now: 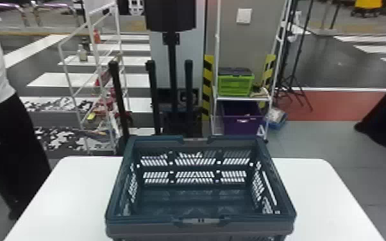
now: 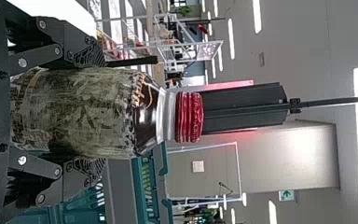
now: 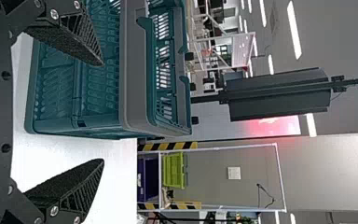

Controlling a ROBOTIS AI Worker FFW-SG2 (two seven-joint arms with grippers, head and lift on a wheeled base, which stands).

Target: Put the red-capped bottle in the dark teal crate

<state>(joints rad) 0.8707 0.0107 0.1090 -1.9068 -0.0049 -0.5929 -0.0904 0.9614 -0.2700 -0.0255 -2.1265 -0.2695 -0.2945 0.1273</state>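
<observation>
Left gripper clamped on upright red-capped bottle; right gripper fingers apart; raise bottle above dark teal crate, lower upright, release once supported.

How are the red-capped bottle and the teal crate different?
The red-capped bottle is rounded; the teal crate is boxy with slots. The bottle is capped; the crate is open. The left gripper holds the bottle; the crate sits on the white table. Both are upright.
</observation>
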